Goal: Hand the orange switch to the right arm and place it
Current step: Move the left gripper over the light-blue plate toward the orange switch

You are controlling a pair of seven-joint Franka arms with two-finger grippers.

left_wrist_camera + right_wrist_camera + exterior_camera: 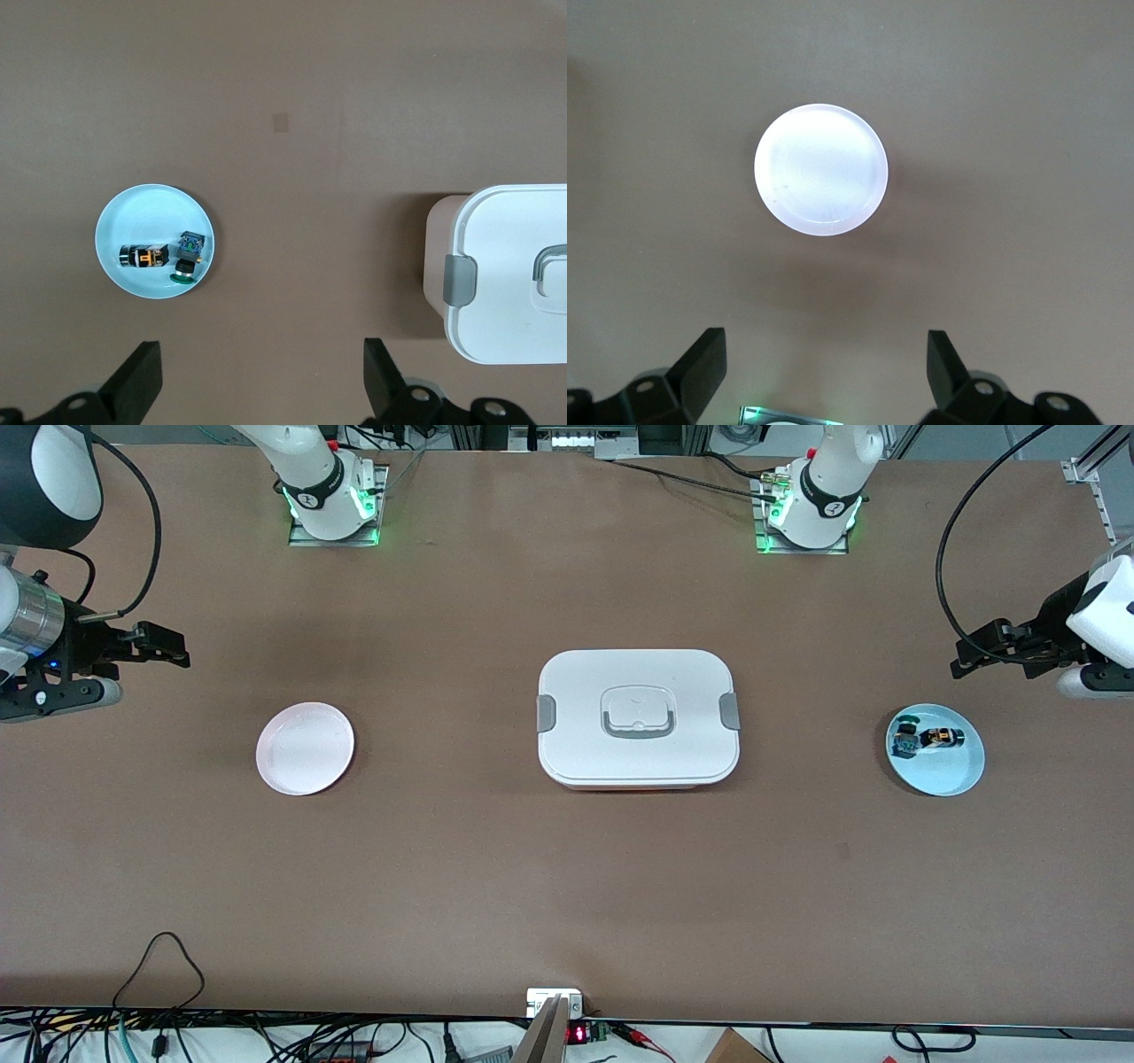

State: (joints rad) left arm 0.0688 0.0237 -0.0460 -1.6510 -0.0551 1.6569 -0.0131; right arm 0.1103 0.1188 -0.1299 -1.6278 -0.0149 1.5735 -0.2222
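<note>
Hovering with its fingers spread wide and nothing between them, my left tool [961, 657] sits at the right edge of the front frame, high over the table behind the pale blue dish [961, 775], which I judge a ready stance for a move down to the part. In that dish, at the middle right of the frame, lies the orange switch [941, 736], a tiny black barrel on its side with an orange band, touching or nearly touching a small blue-and-green part [905, 740]. My right tool [173, 646], at the left edge, is likewise spread and empty, waiting above the white dish [305, 747] at the middle left, where I expect the switch to end up. Between the dishes, frame centre, a white rounded-rectangle lidded box [638, 718] with grey side clips and a recessed handle rests on the matte brown counter [567, 886]. Both dishes look smooth, round and shallow, probably plastic
</note>
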